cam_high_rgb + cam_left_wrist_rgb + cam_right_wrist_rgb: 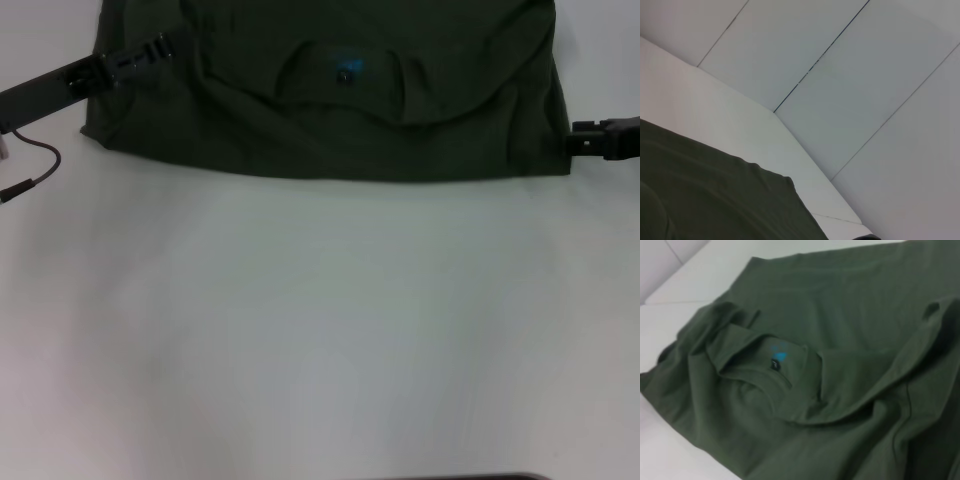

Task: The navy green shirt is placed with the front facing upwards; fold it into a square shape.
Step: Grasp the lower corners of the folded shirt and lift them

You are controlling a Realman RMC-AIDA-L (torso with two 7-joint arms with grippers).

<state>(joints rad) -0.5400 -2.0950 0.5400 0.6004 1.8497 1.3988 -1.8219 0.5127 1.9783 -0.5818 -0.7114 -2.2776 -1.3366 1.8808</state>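
- Your navy green shirt (330,100) lies bunched across the far part of the white table (320,330), running out of the head view's top edge. Its near hem forms a slightly curved line from left to right.
- The collar (345,70) faces up near the middle of the cloth, with the small black neck tag (344,72) and its teal print showing inside the opening. The right wrist view confirms this: collar (765,365) rumpled, tag (776,360) visible, fabric in folds and creases around it.
- No chest lettering can be made out in any view.
- Your left gripper (150,52) sits at the shirt's left edge, its dark tip over the fabric. Whether its pincer is wide, narrow or holding cloth, you cannot tell from these views.
- A loose cable (35,165) hangs beneath the left arm, resting on the table beside the shirt.
- Your right gripper (580,140) sits at the shirt's right edge, low and level with the near hem, touching or just beside the cloth. Its pincer state cannot be told either.
- The left wrist view shows only a corner of the shirt (715,200) on the table, with panelled wall (865,75) behind.
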